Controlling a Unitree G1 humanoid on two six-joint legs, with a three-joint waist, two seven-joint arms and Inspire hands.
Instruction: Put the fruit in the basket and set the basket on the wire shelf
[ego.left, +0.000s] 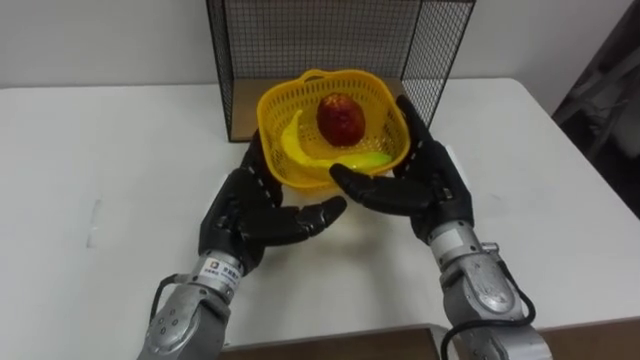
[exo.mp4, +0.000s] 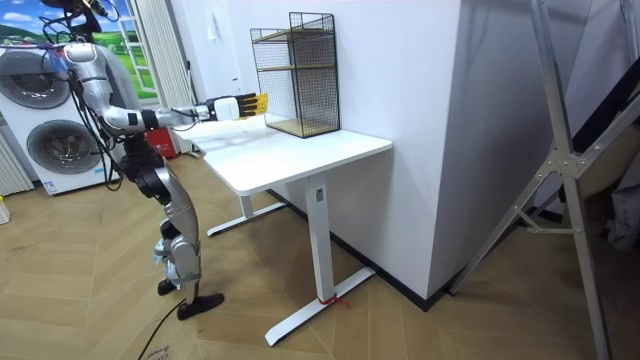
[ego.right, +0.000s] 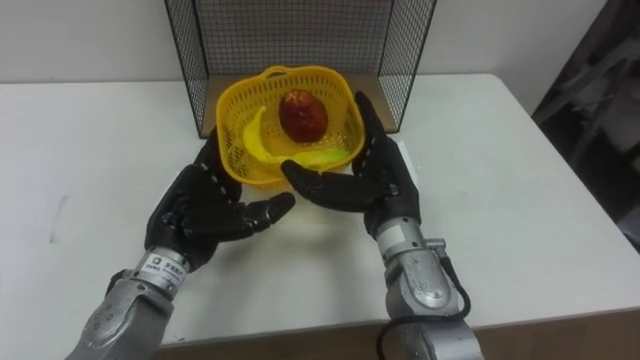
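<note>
A yellow plastic lattice basket (ego.left: 268, 112) is cradled between the black left hand (ego.left: 245, 215) and the black right hand (ego.left: 425, 185). One palm is set against each side so that the load is shared and the basket stays level. The fingers (ego.left: 413, 125) of both hands are stretched straight along the basket's walls, not curled round anything. The thumbs are pointed inward in front of its near edge.

A round red apple (ego.left: 341, 120) and a curved yellow banana (ego.left: 293, 148) are seen lying inside the basket, so the loading part of the task is judged complete.

The basket is presented at the open front of the black wire-mesh shelf (ego.left: 300, 40), which stands at the back of the white bench (ego.left: 100, 150). Its far side is close to the shelf's brown lower board. It does not rest there yet.

In the room view the robot is seen standing at the bench's end with both arms stretched forward toward the shelf. The basket is apparently carried above the bench top, presumably so that it can be slid inward.
</note>
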